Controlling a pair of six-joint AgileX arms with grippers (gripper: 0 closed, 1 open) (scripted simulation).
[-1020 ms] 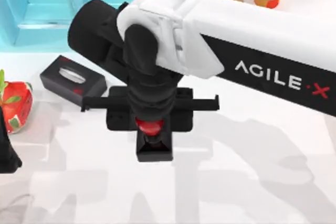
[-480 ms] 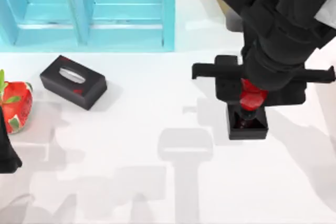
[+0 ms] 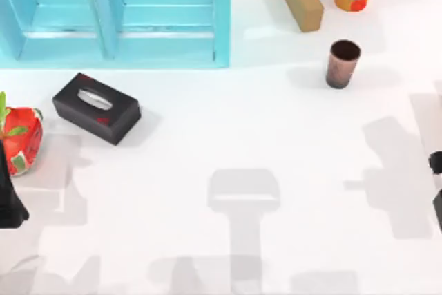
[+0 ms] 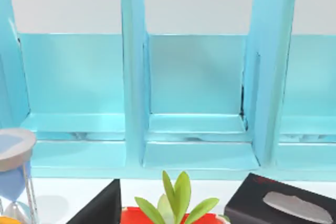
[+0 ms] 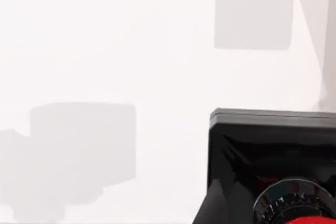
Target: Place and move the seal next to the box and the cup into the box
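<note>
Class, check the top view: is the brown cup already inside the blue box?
No: the cup stands upright on the bare table, off to the right of the blue box.

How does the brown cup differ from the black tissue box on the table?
The cup is a coppery brown cylinder, while the tissue box is a flat black block. The cup stands upright with an open dark mouth; the tissue box lies flat with a grey slot on top. The cup is toward the table's right, the tissue box toward its left. Both rest on the white table.
</note>
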